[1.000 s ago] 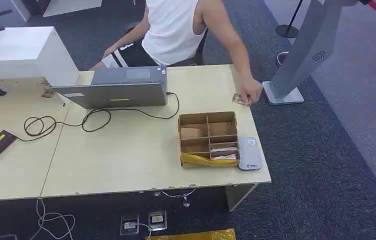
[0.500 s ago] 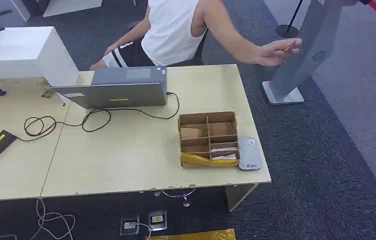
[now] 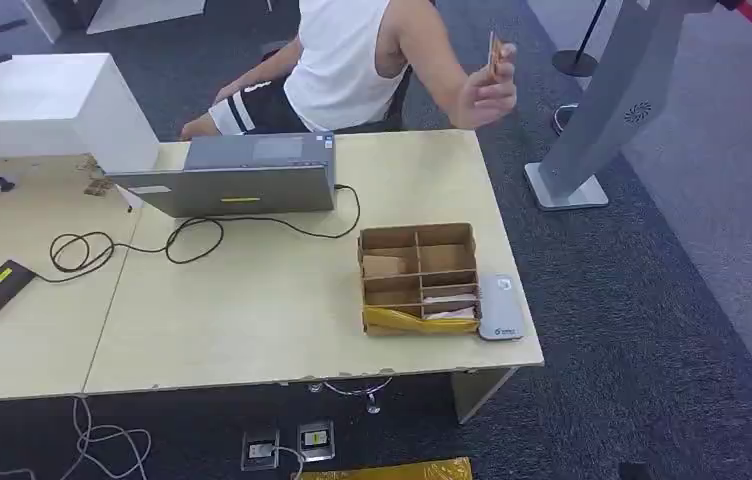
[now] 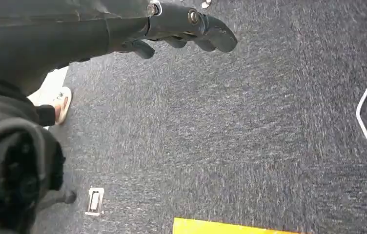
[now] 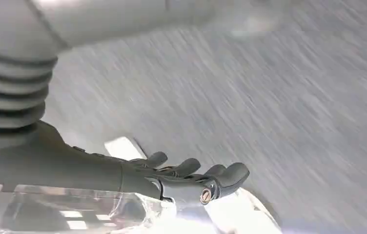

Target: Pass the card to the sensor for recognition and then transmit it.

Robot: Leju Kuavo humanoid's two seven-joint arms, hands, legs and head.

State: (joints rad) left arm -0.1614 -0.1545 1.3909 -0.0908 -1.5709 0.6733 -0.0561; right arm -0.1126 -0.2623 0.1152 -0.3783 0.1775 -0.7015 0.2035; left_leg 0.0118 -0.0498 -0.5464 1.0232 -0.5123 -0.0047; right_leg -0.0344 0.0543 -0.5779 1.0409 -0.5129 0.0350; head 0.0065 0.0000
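A light wooden table (image 3: 252,310) is seen from the head view, with a person (image 3: 347,55) in a white sleeveless top seated at its far side. The card (image 3: 493,55) is held edge-on in the person's raised hand (image 3: 482,90), above the table's far right corner and well apart from the sensor. The sensor (image 3: 499,307), a flat grey pad, lies at the table's right edge, touching the right wall of a partitioned cardboard box (image 3: 418,277). A grey laptop (image 3: 237,175) stands near the far edge, with a black cable (image 3: 192,235) trailing leftward across the tabletop. A slanted grey kiosk stand (image 3: 602,110) rests on the dark carpet beyond the table. In the left wrist view, the left hand (image 4: 181,31) hangs over carpet, fingers slightly curled and apart, holding nothing. In the right wrist view, the right hand (image 5: 191,178) is likewise shown empty, its fingers extended and separated.
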